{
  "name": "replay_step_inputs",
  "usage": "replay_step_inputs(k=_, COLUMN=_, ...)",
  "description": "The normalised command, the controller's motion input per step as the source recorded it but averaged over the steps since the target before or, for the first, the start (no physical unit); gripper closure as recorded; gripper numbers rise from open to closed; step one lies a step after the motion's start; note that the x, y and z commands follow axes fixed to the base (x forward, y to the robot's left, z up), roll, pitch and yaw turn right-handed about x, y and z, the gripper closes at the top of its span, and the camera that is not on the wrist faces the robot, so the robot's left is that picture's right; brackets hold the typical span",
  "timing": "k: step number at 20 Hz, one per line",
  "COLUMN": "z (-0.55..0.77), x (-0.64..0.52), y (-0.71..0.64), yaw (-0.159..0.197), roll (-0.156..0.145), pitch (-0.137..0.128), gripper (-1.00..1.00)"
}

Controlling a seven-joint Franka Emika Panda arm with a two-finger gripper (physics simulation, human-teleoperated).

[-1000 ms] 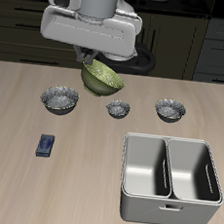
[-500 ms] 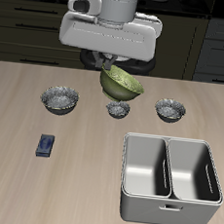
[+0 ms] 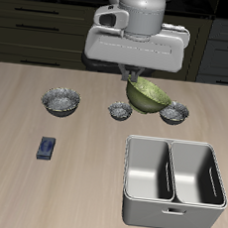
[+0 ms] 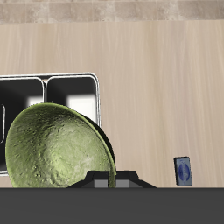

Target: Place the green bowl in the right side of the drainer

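Observation:
The green bowl [image 3: 147, 94] is a textured yellow-green bowl, held tilted in the air above the table, behind the drainer [image 3: 174, 182]. My gripper [image 3: 135, 76] is shut on the bowl's rim. The drainer is a light-grey bin with two deep compartments, near the table's front edge, and both compartments look empty. In the wrist view the green bowl [image 4: 57, 145] fills the near field, and the drainer [image 4: 52, 94] shows beyond it. My fingertips are visible at the bowl's rim there.
Three grey metallic bowls stand in a row farther back: a large one [image 3: 60, 101], a small one [image 3: 119, 111] and a medium one [image 3: 173, 112] close under the held bowl. A small blue object [image 3: 47, 148] lies on the table, also in the wrist view [image 4: 183, 170].
My gripper has carried the green bowl sideways along the row of grey bowls, from above the gap near the large one toward the medium one, and slightly lower.

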Motion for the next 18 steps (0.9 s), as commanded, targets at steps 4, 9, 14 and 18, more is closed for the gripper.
replay_step_inputs(k=4, z=-0.09, x=0.10, y=0.33, yaw=0.006, roll=0.012, pitch=0.020, gripper=1.00)
replay_step_inputs(k=9, z=-0.14, x=0.07, y=0.26, yaw=0.002, roll=0.013, pitch=0.021, gripper=1.00)
replay_step_inputs(k=14, z=-0.19, x=0.11, y=-0.01, yaw=-0.007, roll=-0.023, pitch=0.031, gripper=1.00)
replay_step_inputs(k=18, z=-0.25, x=0.07, y=-0.07, yaw=-0.012, roll=-0.005, pitch=0.036, gripper=1.00)
